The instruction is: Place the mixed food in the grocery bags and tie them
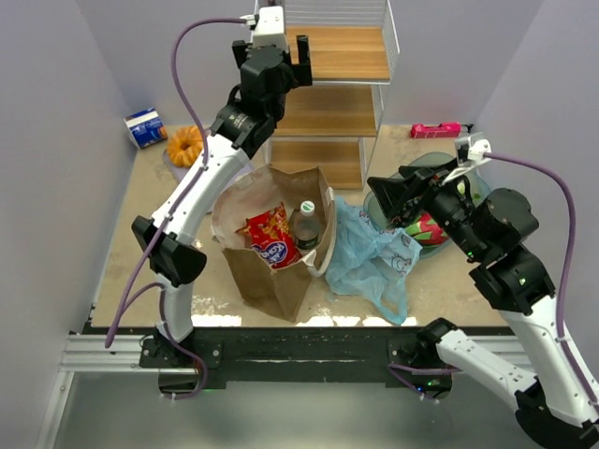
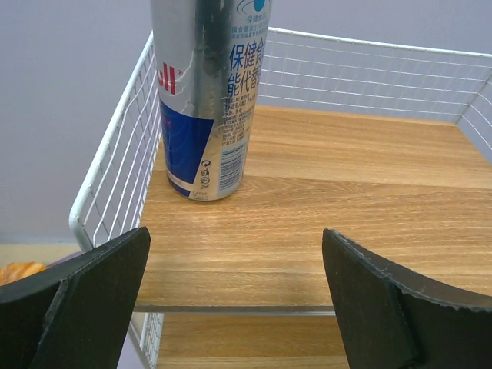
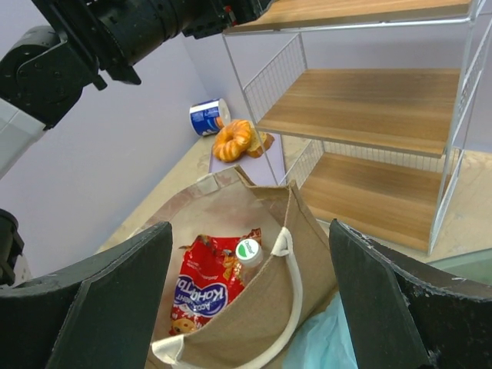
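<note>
Brown paper bag (image 1: 271,271) is standing open just past the arm bases, mouth up so items can drop in. Red snack packet (image 3: 201,286) and clear bottle (image 3: 247,252) are already lying inside it, white loop handle (image 3: 290,304) hanging over the rim. Light-blue plastic bag (image 1: 374,260) is lying crumpled, touching the paper bag's right side; nothing is showing inside it.

Right gripper (image 3: 250,238) is hovering to the right of the paper bag, fingers spread, holding nothing. It's probably parked there to steady or open the bag. Behind it, the dragon fruit (image 1: 429,227) is sitting in the green bowl (image 1: 423,159), not packed yet.

Farthest out, the left gripper (image 2: 237,254) is reaching onto the top shelf (image 2: 346,192) of the wire rack with fingers fully spread and empty. The red-blue drink can (image 2: 209,100) is standing upright ahead, apart from the fingers and left of centre, near the wire side. Likely lining up for a side grasp, and it needs a leftward shift first.
</note>
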